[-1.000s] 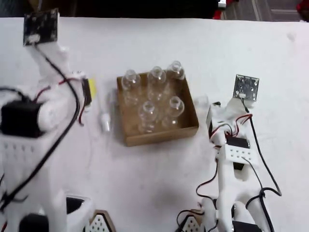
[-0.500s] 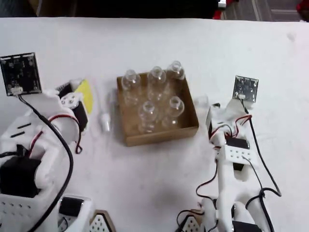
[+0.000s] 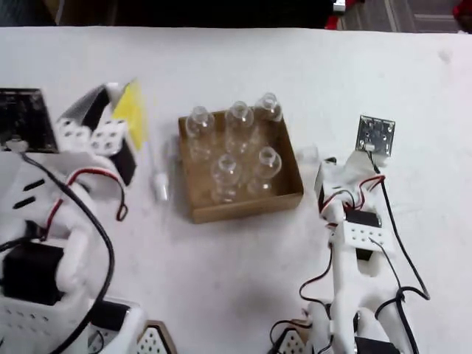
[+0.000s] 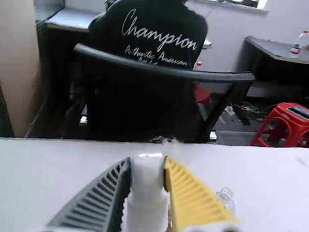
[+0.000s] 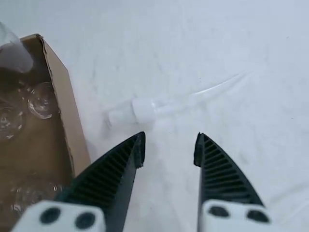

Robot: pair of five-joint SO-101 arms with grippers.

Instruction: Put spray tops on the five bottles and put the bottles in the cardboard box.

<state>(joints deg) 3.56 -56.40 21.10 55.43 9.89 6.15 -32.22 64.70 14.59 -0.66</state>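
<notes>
Grips one spray top firmly in the left hand, lifted near the table's left edge. Hangs the right hand open over a loose spray top just beside the cardboard box. Likely light, slick, thin-tubed: pinch at the stiff collar.

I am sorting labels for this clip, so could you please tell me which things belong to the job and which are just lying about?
For the job:
cardboard box
five bottles in it
first spray top, in the left gripper
second spray top, by the open right gripper
third spray top, left of the box

Lying about:
black chair
red stool
</notes>
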